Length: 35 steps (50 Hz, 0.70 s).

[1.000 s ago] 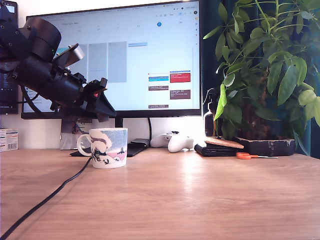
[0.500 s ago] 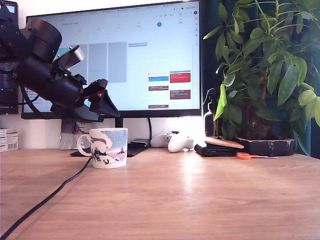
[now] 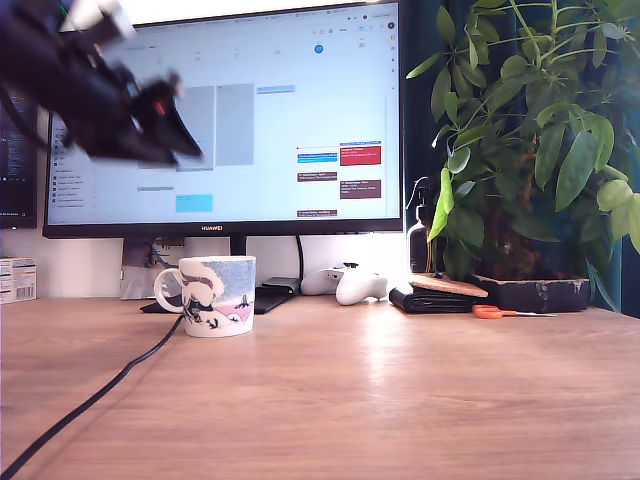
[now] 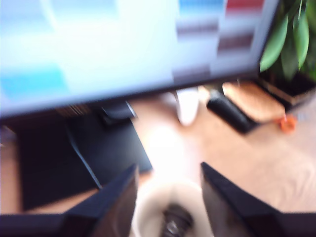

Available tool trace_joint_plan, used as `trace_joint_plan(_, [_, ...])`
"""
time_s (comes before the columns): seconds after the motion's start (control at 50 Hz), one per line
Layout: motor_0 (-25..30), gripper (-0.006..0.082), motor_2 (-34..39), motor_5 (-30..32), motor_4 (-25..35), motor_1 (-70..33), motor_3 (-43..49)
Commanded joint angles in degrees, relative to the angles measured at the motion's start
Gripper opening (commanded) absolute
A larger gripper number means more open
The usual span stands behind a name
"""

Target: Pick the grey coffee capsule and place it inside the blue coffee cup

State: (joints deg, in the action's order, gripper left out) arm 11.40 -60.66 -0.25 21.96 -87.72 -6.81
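Since my black gripper (image 4: 168, 185) hangs spread and empty at the exterior view's upper left, dark grey capsule (image 4: 174, 224) already inside the pale-blue cartoon ceramic mug (image 3: 212, 295), I fear only the trailing black cable (image 3: 95, 395) tugging it

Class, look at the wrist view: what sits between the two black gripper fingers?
The white rim of the blue coffee cup shows below the gripper, a dark grey coffee capsule inside it.

monitor (image 3: 250, 120) | lower bezel reads "HUAWEI" | on-screen calendar text too small to read
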Motion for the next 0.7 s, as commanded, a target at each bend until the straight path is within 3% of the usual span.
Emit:
trace_joint_plan(0.0, [-1.31, -0.0028, -0.33, 0.74, -0.59, 1.68, 1.33])
trace_joint_plan(0.44, [-6.69, -0.0019, -0.31, 2.86, -12.35, 12.72, 14.64])
trace_joint_plan(0.68, [-7.61, -0.0019, -0.31, 3.30, -13.88, 14.75, 17.57])
